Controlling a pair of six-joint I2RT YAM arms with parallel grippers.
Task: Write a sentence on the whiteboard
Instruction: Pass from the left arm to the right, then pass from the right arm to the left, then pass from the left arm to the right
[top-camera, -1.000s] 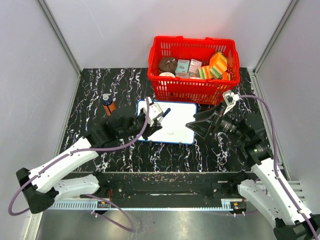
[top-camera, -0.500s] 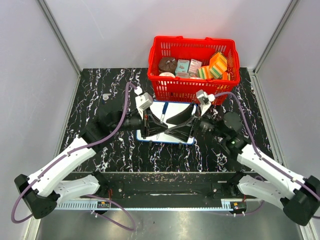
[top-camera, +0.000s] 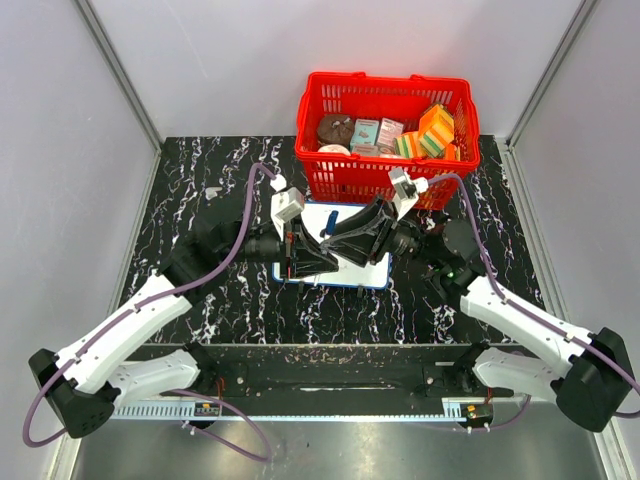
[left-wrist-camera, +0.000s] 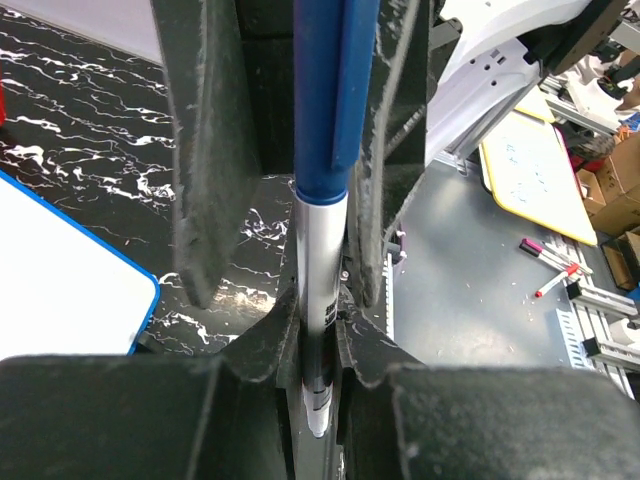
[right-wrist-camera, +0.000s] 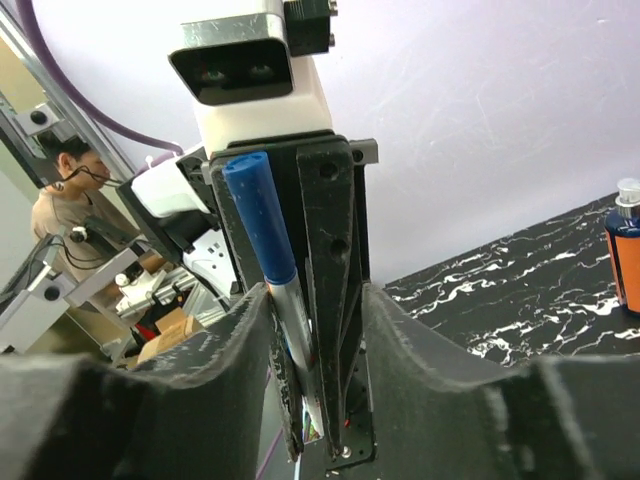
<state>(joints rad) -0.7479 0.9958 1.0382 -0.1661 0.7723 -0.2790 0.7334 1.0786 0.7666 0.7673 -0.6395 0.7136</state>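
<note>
Left gripper (top-camera: 300, 255) clenched on marker (left-wrist-camera: 320, 250), cap (right-wrist-camera: 258, 220) on; right gripper (top-camera: 345, 238) jaws apart astride cap, no grip seen. Whiteboard (left-wrist-camera: 60, 280) flat below, before basket (top-camera: 385, 78); I see no writing, whole sentence left

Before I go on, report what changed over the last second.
The right gripper swung left from beside the whiteboard onto the left gripper, its jaws narrowing around the blue-capped marker. The left gripper turned to face it, jaws clamped on the marker throughout. Whiteboard and red basket stayed put.
</note>
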